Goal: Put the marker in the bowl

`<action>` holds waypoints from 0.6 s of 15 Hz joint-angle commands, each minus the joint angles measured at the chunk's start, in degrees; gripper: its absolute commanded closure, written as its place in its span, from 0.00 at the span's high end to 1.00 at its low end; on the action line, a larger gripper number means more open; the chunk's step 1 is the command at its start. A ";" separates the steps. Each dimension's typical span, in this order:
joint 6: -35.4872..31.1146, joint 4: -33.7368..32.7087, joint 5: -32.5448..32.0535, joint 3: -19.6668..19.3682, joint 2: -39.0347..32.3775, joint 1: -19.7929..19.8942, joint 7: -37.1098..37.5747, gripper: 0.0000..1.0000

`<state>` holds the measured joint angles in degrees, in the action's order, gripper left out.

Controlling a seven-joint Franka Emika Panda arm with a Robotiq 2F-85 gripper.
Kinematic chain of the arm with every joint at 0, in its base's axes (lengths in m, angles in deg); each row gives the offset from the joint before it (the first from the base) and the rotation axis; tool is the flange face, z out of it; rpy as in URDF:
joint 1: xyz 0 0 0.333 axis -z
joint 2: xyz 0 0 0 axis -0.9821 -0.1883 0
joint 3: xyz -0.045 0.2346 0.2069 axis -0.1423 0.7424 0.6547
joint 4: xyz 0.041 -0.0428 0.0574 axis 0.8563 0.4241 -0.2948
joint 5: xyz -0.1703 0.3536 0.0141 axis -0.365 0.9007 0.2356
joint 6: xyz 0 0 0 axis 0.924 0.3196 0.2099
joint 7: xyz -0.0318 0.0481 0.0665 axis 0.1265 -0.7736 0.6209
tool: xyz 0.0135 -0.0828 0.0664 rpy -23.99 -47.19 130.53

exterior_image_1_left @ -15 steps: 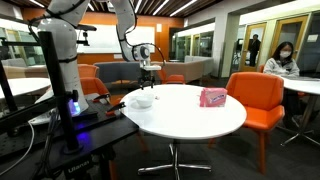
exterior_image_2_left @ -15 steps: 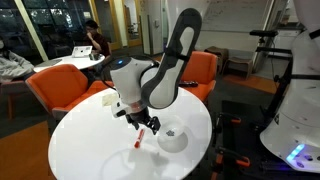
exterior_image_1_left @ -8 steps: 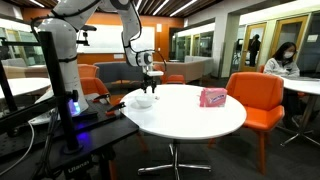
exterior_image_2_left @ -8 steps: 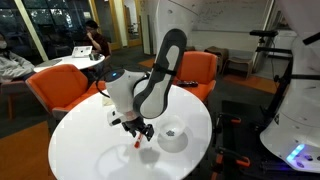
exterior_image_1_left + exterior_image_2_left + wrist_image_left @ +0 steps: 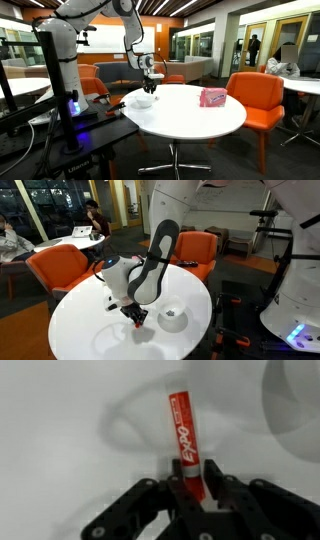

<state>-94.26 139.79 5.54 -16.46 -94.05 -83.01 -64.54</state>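
**Red marker between the gripper's closing fingers, white bowl just to its right**

In an exterior view, an orange upholstered chair (image 5: 62,272) stands well to the left of the black Robotiq gripper (image 5: 135,314), beyond the edge of the round white table top (image 5: 90,330). The gripper hangs low over the table and points downward. Its two fingers (image 5: 148,495) are closing around the red Expo marker with white lettering (image 5: 183,442), one on each side.

In the wrist view the marker sticks straight out ahead of the gripper. Its near end is between the fingers and most of the barrel is free. Whether its far tip touches the table cannot be told.

To the right of the gripper, near it but apart, the small, shallow, round white bowl (image 5: 172,318) sits on the table. The marker is outside the bowl. In the wrist view the bowl is only a blurred pale curve ahead and to the right of the fingers.

Farther right, in an exterior view, a pink rectangular packet (image 5: 212,97) lies on the same table, well apart from the gripper. An orange chair (image 5: 255,95) stands to the right of the packet.
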 commanded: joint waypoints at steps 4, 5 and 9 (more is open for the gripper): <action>2.67 -1.55 0.26 1.23 0.43 0.55 1.14 0.05; 2.56 -0.83 0.81 1.79 1.30 0.93 1.07 0.05; 0.92 2.60 1.77 2.44 5.69 0.88 4.27 0.05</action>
<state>-93.76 138.76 6.51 -14.83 -92.62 -82.74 -63.13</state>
